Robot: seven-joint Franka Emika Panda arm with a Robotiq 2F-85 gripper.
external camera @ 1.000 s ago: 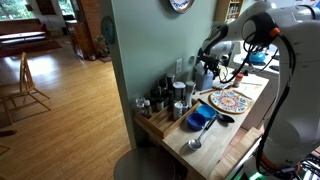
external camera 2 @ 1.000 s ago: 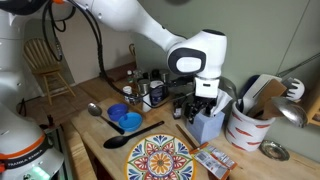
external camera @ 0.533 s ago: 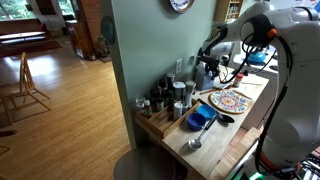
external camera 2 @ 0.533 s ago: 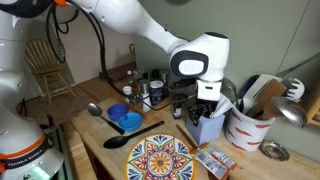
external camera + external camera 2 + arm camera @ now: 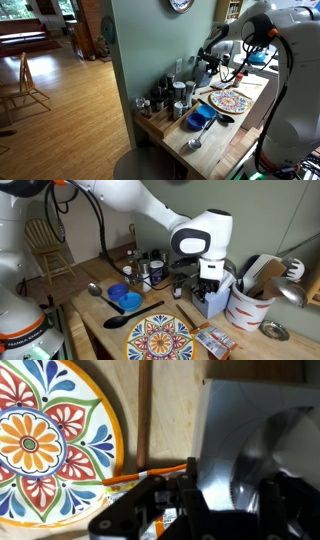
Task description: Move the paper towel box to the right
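In an exterior view you are looking from well back, along the pale wooden countertop (image 5: 220, 145) beside the grey-green wall (image 5: 140, 50). In an exterior view you are sitting close, facing that countertop (image 5: 90, 308) head-on. The wrist camera is peering down past the gripper (image 5: 232, 485), seemingly almost vertically. All three are sharing the round, brightly painted floral plate (image 5: 232, 100) (image 5: 160, 340) (image 5: 45, 440).

The pale wooden counter (image 5: 93, 314) carries a colourful painted round plate (image 5: 160, 340) at its front edge, with a blue round dish (image 5: 127, 301) beside it.
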